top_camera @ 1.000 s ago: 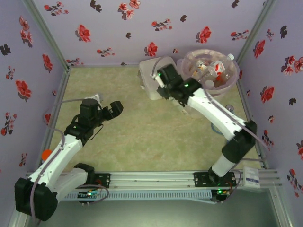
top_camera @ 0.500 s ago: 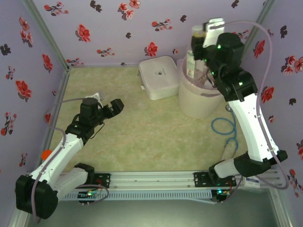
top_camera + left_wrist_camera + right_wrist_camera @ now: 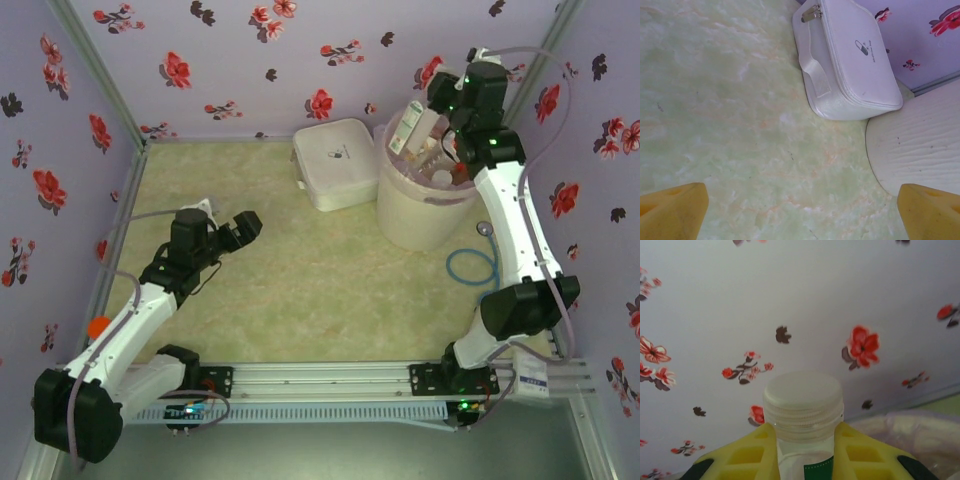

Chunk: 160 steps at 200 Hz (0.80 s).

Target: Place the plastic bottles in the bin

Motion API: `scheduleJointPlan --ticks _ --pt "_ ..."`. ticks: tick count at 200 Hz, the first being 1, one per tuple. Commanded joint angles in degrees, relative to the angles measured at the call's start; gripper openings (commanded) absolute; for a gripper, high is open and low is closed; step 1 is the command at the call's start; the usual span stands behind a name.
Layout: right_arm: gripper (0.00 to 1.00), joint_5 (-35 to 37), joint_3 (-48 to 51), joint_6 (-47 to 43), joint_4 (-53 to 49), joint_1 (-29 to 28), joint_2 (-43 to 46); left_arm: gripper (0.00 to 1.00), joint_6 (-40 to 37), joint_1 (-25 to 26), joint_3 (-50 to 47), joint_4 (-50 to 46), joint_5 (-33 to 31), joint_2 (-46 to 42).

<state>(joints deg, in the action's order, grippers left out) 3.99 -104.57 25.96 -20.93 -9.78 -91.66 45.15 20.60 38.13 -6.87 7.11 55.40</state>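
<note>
My right gripper is raised over the far rim of the bin, a tall white bucket with a pinkish liner. It is shut on the neck of a clear plastic bottle, which hangs tilted above the bin. In the right wrist view the yellow fingers clamp just under the bottle's white cap, above a green label. Other plastic bottles lie inside the bin. My left gripper hovers open over the mat at the left, nothing between its fingertips.
A flat white zipped box lies just left of the bin, also seen as the box beside the bin wall. A blue cable loop lies in front of the bin. Flowered walls close in three sides.
The right arm swung from over the white box up to the bin with the bottle, and now tilts it over the bin. The left arm has stayed put.
</note>
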Motion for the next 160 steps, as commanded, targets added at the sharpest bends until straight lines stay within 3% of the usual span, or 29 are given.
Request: scheduleJointPlan --ticks 1,64,93,126,160 --pt "0.12 -2.3 2.3 6.1 0.2 0.3 -0.1 0.97 0.8 -0.5 -0.4 2.4 0.8 0.8" --pt "0.10 4.2 12.6 6.8 -1.6 1.6 0.2 0.98 -0.3 -0.6 -0.2 1.6 1.0 1.0" --pt "0.11 3.2 15.9 7.5 -1.2 2.5 0.8 0.98 -0.4 -0.7 0.2 1.7 1.0 1.7" --pt "0.19 2.3 11.9 4.2 -1.4 2.5 3.1 0.98 -1.3 -0.7 1.4 1.3 1.3 2.8" --pt "0.35 3.3 3.8 -1.9 -6.8 2.5 5.0 0.98 -1.3 -0.7 1.6 1.8 1.4 3.4"
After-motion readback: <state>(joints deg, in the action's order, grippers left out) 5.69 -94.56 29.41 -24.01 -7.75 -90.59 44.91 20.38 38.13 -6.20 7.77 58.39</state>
